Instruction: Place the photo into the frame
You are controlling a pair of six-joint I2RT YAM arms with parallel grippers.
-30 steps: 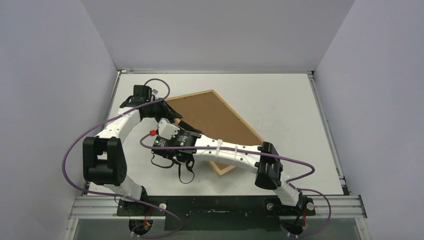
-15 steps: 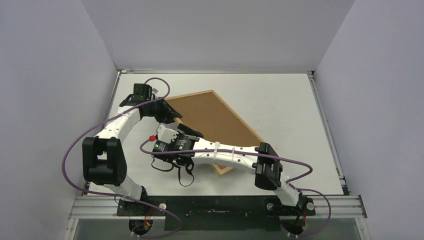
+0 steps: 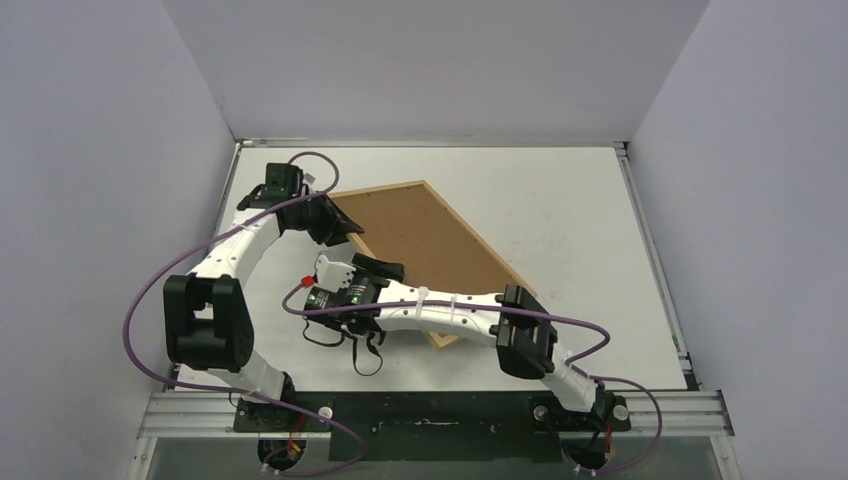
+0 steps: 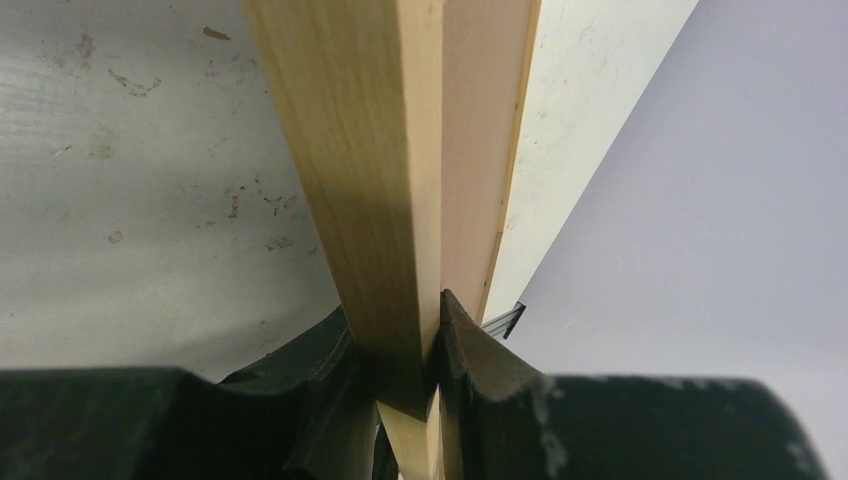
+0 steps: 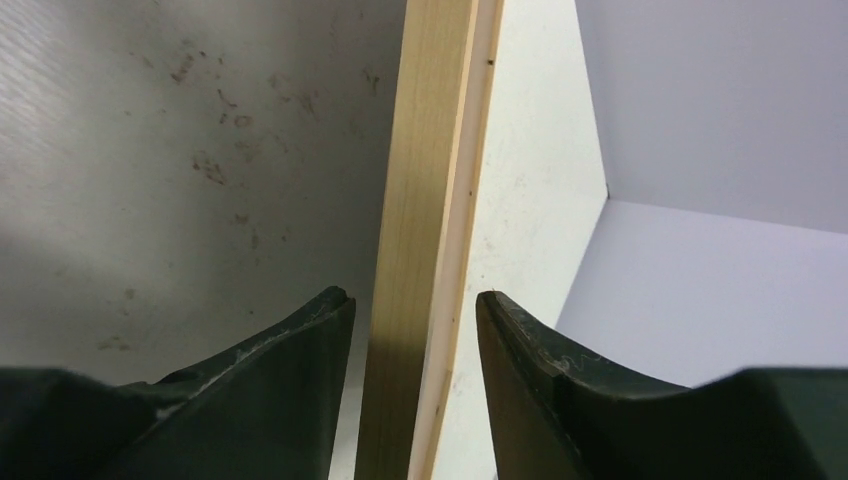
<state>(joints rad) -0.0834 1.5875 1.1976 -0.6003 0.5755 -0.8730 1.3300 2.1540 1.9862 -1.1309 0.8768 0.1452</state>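
The light-wood frame (image 3: 478, 232) is held tilted, its left rail raised off the table, with the brown backing board (image 3: 420, 235) filling it and facing up. The photo is not in view. My left gripper (image 3: 345, 228) is shut on the frame's rail near its far-left corner; in the left wrist view the fingers (image 4: 470, 350) pinch the wood rail (image 4: 370, 150). My right gripper (image 3: 385, 268) is open and straddles the frame's left rail further toward me. In the right wrist view the rail (image 5: 425, 200) stands between the fingers (image 5: 300, 340) with a gap on each side.
The white table (image 3: 580, 220) is walled by grey panels at the back and both sides. Purple cables loop from both arms; a black cable loop (image 3: 365, 350) lies on the table below the right wrist.
My right gripper has moved down a little at the frame's left rail. My left gripper keeps its hold at the far-left corner.
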